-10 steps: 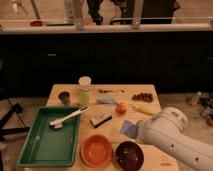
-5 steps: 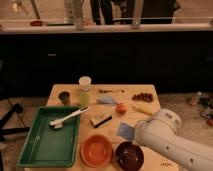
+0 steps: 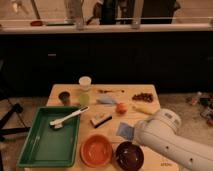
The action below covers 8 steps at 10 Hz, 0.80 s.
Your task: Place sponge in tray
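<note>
My gripper [image 3: 124, 130], a small light blue block, hangs over the wooden table [image 3: 150, 90] right of centre, above the maroon bowl. The green tray [image 3: 47, 145] sits at the table's front left with a white brush [image 3: 67, 119] in its far end. My white arm [image 3: 165, 140] reaches in from the lower right, and its rounded end sits just right of the gripper, covering the gripper's right edge. My gripper is visible at the end of the arm's thick links.
An orange bowl [image 3: 96, 150] and a maroon bowl [image 3: 129, 154] stand at the front. A dark-topped pale block [image 3: 101, 119], a pale blue-grey lump [image 3: 106, 100], an orange fruit [image 3: 121, 107], cups [image 3: 84, 82] and dark snacks [image 3: 142, 96] lie further back.
My arm has moved only slightly over the table's front right. Nothing on the table has moved.
</note>
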{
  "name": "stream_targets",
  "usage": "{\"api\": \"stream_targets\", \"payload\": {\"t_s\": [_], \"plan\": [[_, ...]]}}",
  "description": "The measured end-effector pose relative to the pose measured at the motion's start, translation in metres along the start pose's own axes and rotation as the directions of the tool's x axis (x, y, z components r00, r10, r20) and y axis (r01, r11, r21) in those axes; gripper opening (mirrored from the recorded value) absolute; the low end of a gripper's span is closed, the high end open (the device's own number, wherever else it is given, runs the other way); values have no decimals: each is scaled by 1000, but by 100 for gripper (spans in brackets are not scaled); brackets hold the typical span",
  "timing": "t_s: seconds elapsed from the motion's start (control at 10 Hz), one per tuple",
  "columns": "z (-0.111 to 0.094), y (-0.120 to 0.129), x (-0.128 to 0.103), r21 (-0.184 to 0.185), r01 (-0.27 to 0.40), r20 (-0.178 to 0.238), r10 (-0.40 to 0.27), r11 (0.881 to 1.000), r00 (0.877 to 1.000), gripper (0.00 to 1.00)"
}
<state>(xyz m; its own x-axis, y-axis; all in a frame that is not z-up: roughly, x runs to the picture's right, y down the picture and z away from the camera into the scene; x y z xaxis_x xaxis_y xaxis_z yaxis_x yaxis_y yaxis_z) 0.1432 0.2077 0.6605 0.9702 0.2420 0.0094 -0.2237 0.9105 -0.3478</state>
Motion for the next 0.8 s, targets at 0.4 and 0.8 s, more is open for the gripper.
{"api": "stream_targets", "payload": {"t_s": [0.4, 0.8], "plan": [[10, -24, -62, -1, 105, 13, -105, 994, 994, 0], [22, -28, -132, -20, 223, 25, -222, 975, 975, 0]]}}
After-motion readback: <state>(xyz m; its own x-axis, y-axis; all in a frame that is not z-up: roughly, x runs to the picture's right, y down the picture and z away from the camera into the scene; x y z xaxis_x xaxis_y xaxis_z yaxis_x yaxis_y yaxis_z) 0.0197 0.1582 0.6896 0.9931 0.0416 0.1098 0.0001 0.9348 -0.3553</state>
